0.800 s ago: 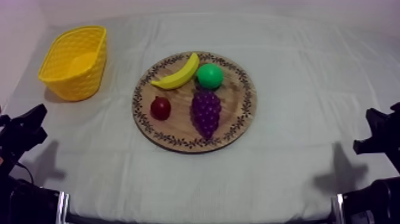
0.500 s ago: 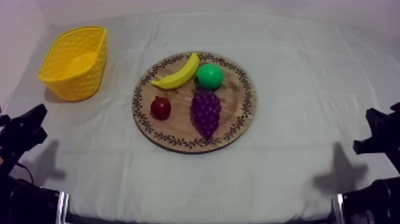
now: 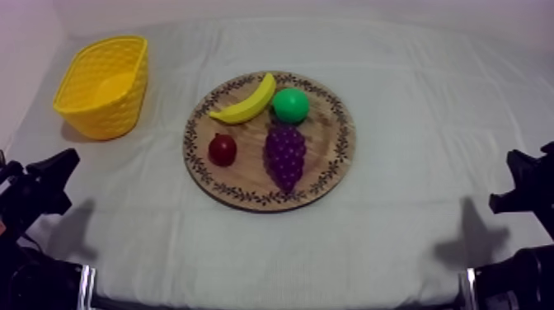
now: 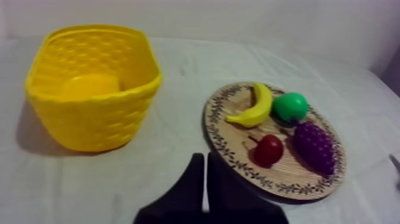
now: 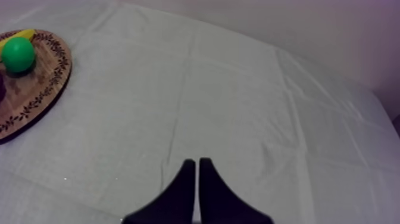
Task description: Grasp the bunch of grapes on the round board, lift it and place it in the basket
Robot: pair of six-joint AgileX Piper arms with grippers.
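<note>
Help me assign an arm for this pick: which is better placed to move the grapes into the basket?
Left, probably: the yellow basket stands nearer the left arm, whose wrist view faces the bunch of grapes; the right arm sits opposite.

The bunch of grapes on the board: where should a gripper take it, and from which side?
Probably from above, gripping across the broad middle of the bunch of grapes. It lies flat on the wooden board, tapering toward the near rim. The small red fruit lies apart at one side; the pear sits close at its wide end, so stay clear of that.
</note>
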